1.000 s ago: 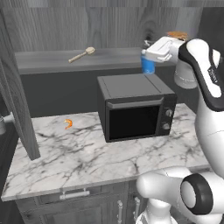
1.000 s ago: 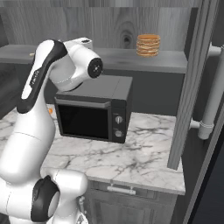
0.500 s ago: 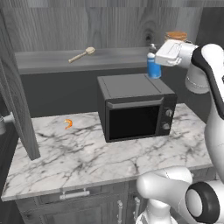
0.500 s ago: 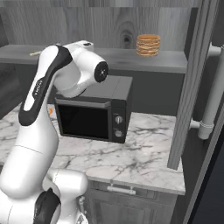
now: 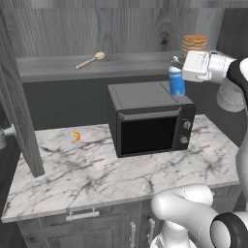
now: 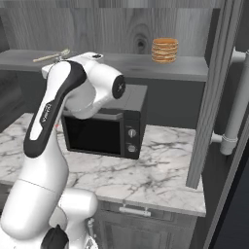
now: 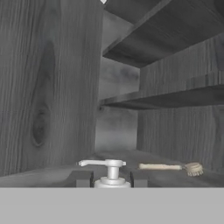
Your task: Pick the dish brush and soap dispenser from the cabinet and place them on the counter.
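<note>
- Since the jaws are clamped on the soap dispenser [image 5: 177, 82], which hangs in the air in front of the microwave [image 5: 150, 117], it could bump that or slip while being lowered to the surface [image 5: 97, 174].
- Farther back, the dish brush [image 5: 90, 60] lies mid-shelf in the cabinet [image 5: 58, 68].
- No writing is readable.

The microwave [image 5: 150, 116] blocks the counter's [image 5: 92, 169] middle, with open marble before and beside it.

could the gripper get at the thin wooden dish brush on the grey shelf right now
Probably not yet. The gripper is shut on the small blue soap dispenser with the white pump, held up in front of the black microwave. The thin tan wooden dish brush lies in the open on the grey shelf.
</note>
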